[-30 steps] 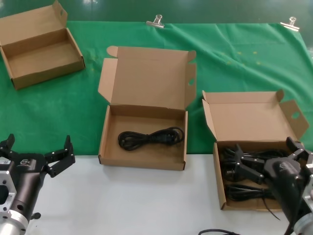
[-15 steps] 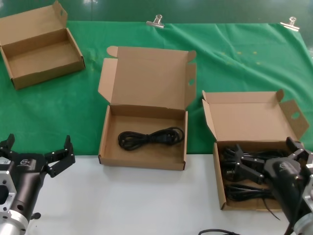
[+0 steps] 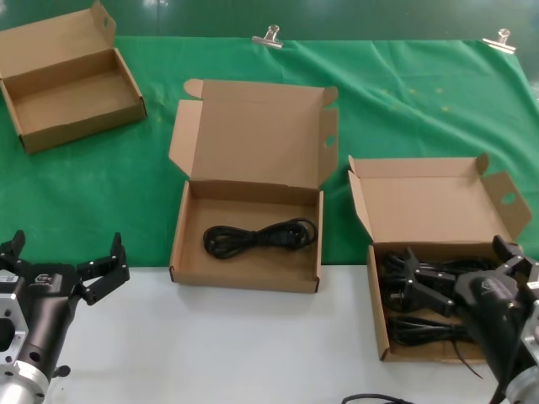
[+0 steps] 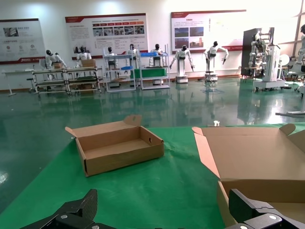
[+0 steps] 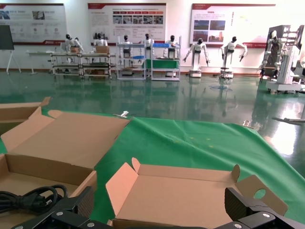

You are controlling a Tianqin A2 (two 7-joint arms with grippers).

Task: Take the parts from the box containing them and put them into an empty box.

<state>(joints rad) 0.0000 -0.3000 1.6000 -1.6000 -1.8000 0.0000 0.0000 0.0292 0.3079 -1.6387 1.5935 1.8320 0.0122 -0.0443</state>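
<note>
The box containing the parts point(image 3: 438, 198) stands at the right, its short lid open. Several black coiled cords point(image 3: 421, 326) lie in its tray. My right gripper point(image 3: 457, 259) hangs open just over those cords, holding nothing; in the right wrist view point(image 5: 159, 200) its fingers frame that box's lid point(image 5: 181, 195). The wide box with the tall round-tabbed lid point(image 3: 253, 135) stands in the middle and holds one cord point(image 3: 257, 236), which also shows in the right wrist view point(image 5: 28, 199). My left gripper point(image 3: 66, 248) is open and empty over the white table at the lower left.
A smaller empty cardboard box point(image 3: 72, 80) sits on the green cloth point(image 3: 421, 101) at the far left; it shows in the left wrist view point(image 4: 119, 145) too. Two metal clips point(image 3: 268, 36) hold the cloth's far edge. White table point(image 3: 253, 345) lies in front.
</note>
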